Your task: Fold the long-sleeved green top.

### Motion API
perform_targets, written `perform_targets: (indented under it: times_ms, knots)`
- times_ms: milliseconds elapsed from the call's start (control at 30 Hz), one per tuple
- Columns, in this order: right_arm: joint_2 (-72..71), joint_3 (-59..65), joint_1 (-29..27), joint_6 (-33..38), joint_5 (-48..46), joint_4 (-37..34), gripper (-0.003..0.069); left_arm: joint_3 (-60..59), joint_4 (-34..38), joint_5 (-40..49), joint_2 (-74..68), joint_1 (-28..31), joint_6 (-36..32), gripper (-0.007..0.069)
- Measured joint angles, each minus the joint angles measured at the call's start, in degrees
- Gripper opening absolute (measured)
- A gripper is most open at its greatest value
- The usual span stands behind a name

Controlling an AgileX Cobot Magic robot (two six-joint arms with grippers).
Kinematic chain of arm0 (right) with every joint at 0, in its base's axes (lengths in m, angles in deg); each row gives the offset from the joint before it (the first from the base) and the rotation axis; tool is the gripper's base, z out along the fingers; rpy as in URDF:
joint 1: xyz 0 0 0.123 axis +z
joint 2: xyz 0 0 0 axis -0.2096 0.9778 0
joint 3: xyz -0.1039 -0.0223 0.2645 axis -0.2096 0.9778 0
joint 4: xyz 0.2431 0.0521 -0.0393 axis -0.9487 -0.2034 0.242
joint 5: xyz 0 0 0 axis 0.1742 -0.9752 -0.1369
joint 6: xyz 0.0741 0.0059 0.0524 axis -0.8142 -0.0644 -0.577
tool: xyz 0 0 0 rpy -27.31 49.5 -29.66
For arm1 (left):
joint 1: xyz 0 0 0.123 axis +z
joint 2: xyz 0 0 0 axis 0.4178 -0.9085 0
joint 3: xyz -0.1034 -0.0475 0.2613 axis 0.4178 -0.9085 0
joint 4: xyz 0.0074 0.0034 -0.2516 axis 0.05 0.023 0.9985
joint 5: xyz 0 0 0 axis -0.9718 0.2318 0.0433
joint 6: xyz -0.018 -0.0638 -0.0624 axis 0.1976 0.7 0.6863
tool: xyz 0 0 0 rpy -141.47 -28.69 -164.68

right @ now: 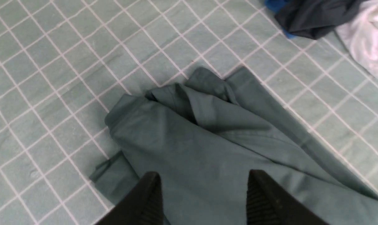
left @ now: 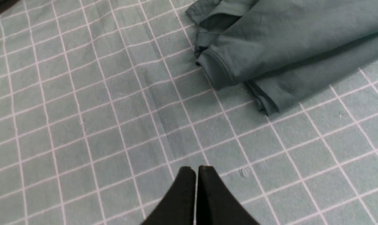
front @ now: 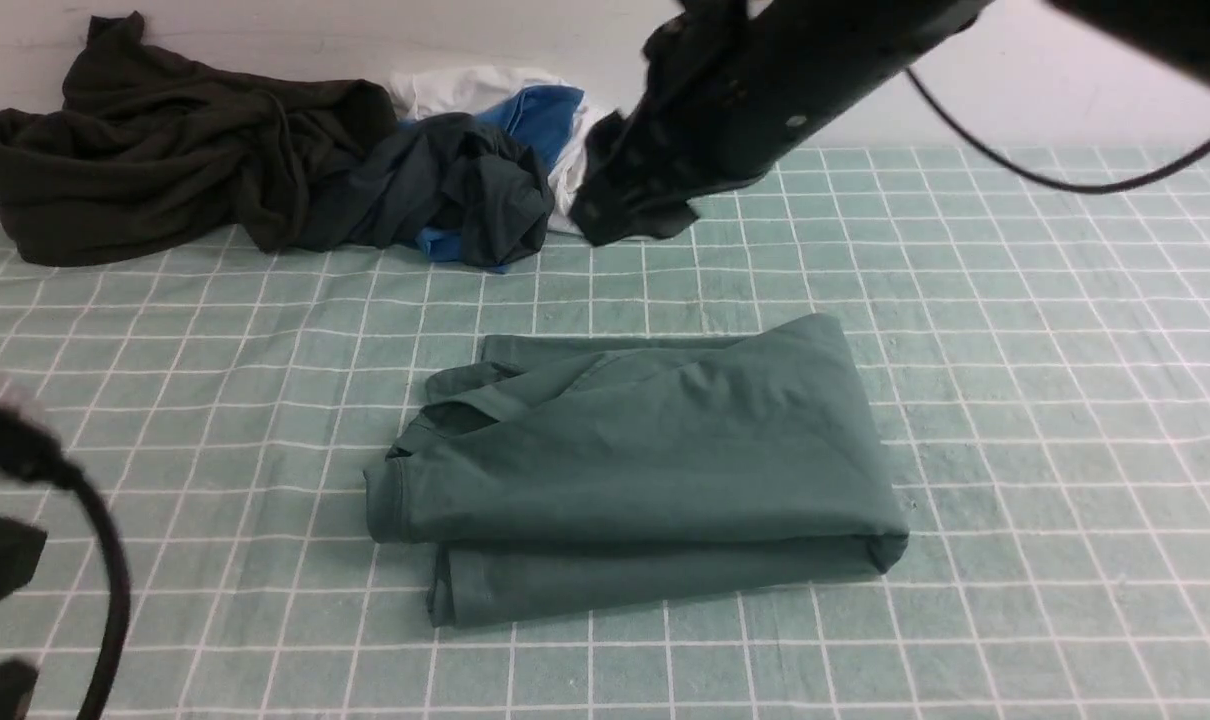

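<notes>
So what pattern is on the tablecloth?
The tablecloth is pale green with a grid of thin white lines, clearest in the left wrist view.

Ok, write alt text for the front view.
A green top lies folded into a rough rectangle on a checked cloth. Dark, blue and white clothes are heaped at the far left; the right arm hangs above the far side.

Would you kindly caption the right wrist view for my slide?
Open right gripper above the folded green top on checked cloth.
</notes>
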Motion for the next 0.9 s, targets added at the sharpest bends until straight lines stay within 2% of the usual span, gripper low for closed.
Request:
perform_targets:
  times_ms: [33, 67, 167, 200, 300, 600, 767, 900]
  knots:
    - [-2.2, 1.9, -0.8, 0.0, -0.2, 0.0, 0.0262, -1.9, -0.6, -0.6, 2.2, 0.0, 0.8, -0.0003]
    - [-2.6, 1.9, -0.8, 0.0, -0.2, 0.0, 0.0253, -2.4, -0.8, -1.0, 2.7, 0.0, 0.9, -0.0003]
    - [-11.6, 11.3, -2.9, 0.0, 1.7, 0.0, 0.0097, -9.8, -2.0, -5.0, 11.7, 0.0, 4.1, -0.0003]
    - [-12.2, 11.9, -3.0, 0.0, 2.0, 0.0, 0.0089, -10.1, -2.0, -5.2, 12.1, 0.0, 4.3, -0.0003]
    - [-22.5, 23.1, -3.7, -0.1, 8.3, -0.1, 0.0002, -13.9, -2.2, -8.6, 18.7, 0.0, 6.6, -0.0003]
    - [-48.5, 46.4, -3.8, -0.7, 25.4, -1.3, -0.0013, -14.7, -2.6, -9.0, 23.6, 0.0, 7.0, -0.0003]
    - [-58.6, 53.9, -3.8, -0.8, 28.9, -1.2, -0.0013, -14.7, -2.6, -9.0, 23.7, 0.0, 7.0, -0.0003]
    - [-63.0, 56.7, -3.8, -0.8, 28.4, -0.5, -0.0013, -14.7, -2.6, -9.0, 23.7, 0.0, 7.0, -0.0003]
